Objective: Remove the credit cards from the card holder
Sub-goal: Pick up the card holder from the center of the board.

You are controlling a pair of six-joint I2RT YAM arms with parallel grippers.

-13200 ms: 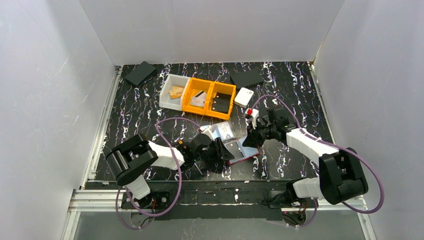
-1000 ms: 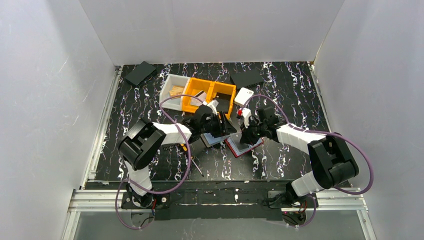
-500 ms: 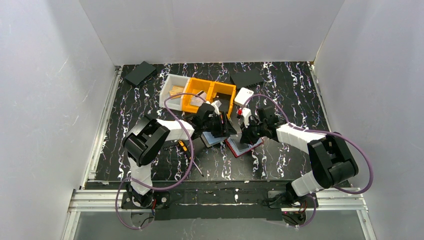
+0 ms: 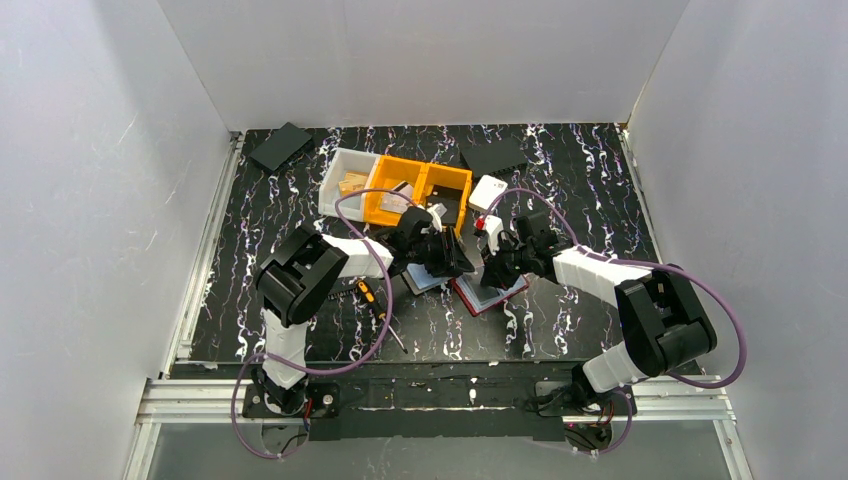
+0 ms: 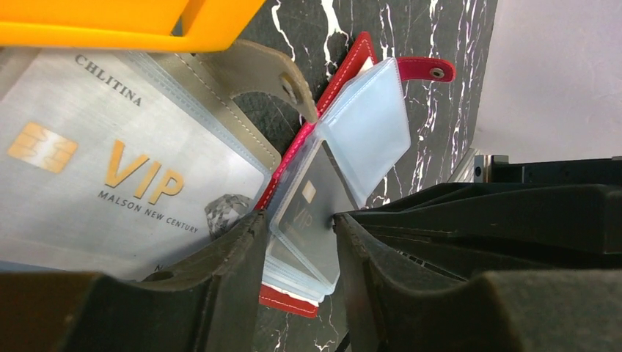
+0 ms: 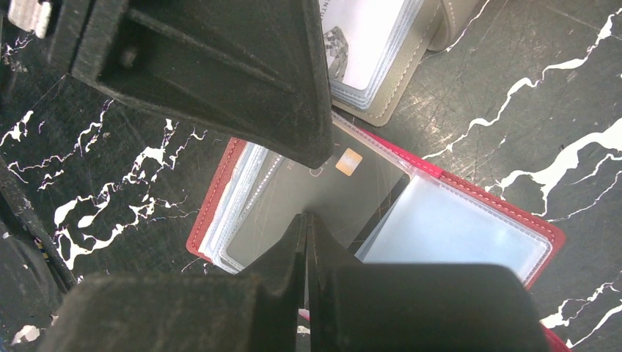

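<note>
The red card holder [image 4: 490, 297] lies open on the table, its clear sleeves fanned out. One sleeve holds a grey credit card [image 5: 304, 213] [image 6: 315, 205] with a gold chip. My left gripper [image 5: 297, 224] [image 4: 458, 262] hovers over that sleeve, jaws partly apart on either side of it. One of its fingers [image 6: 242, 73] ends beside the chip. My right gripper [image 6: 304, 218] [image 4: 490, 272] is shut, its tips pressing on the face of the card in the same sleeve. A grey card holder [image 5: 249, 73] [image 4: 420, 280] lies alongside with a silver VIP credit card [image 5: 110, 169] in it.
Two joined orange bins [image 4: 420, 195] and a white bin [image 4: 347, 183] stand just behind the grippers. A small white box [image 4: 488, 192] lies to their right. Black flat pieces [image 4: 280, 146] [image 4: 493, 156] rest at the back. A screwdriver [image 4: 372, 300] lies near the left arm.
The left arm has swung a little further over the red card holder and its jaws have narrowed. The right gripper has stayed shut in place.
</note>
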